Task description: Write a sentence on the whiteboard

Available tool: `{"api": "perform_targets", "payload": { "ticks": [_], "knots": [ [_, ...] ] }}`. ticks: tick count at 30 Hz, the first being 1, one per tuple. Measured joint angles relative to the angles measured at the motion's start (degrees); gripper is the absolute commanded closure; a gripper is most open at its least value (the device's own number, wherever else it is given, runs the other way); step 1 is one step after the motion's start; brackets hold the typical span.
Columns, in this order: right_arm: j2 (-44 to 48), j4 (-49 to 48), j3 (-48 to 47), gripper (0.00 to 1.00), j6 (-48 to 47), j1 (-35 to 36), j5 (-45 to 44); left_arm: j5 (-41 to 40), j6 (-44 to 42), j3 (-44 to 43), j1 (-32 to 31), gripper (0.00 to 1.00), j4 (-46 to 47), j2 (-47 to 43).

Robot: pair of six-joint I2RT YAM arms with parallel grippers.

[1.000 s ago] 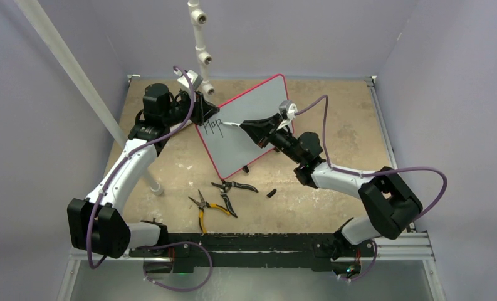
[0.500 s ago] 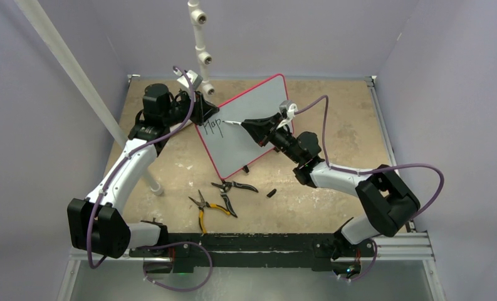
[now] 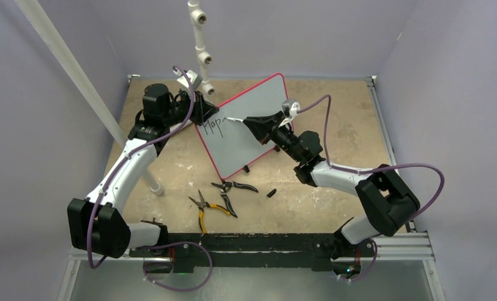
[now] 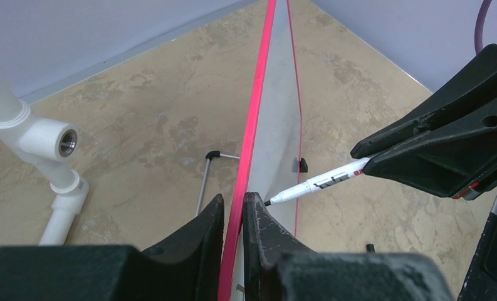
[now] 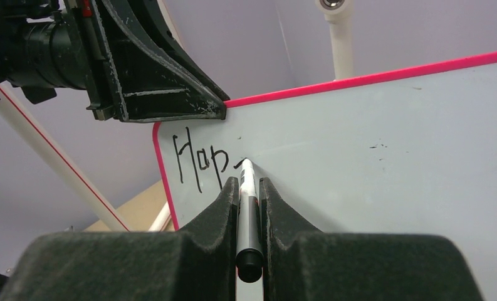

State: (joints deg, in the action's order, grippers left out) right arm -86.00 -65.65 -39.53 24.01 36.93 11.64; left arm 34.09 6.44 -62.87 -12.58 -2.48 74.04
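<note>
Tan table (image 3: 346, 113), board (image 5: 390, 138) upright: left gripper (image 4: 233, 204) clamps its edge, right gripper (image 5: 249, 188) pinches the marker (image 4: 324, 182) beside "Hap" (image 5: 198, 162), so keep your pressure light.

Pink-framed white rectangular whiteboard (image 5: 390, 144) bore black handwritten letters "Hap" (image 5: 198, 164) plus short stroke near its left top corner. Black print on white marker (image 4: 324, 182) was illegible.

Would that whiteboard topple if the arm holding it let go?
Probably stiff: the whiteboard looks flat edge-on. Likely light, since the left gripper holds it by one thin edge. It may well tip or slide: it stands steeply on small feet while the marker presses its face.
</note>
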Motion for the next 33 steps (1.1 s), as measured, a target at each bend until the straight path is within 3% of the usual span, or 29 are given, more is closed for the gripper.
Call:
{"api": "perform_targets", "payload": {
  "ticks": [18, 33],
  "knots": [
    [-2.9, -2.3, -2.0, 1.0, 0.0, -0.2, 3.1, -0.5, 0.0, 0.0, 0.2, 0.86, -0.1, 0.2],
    [-2.6, -2.6, 2.1, 1.0, 0.7, -0.2, 3.9, -0.5, 0.0, 0.1, 0.3, 0.86, 0.0, 0.2]
  ]
}}
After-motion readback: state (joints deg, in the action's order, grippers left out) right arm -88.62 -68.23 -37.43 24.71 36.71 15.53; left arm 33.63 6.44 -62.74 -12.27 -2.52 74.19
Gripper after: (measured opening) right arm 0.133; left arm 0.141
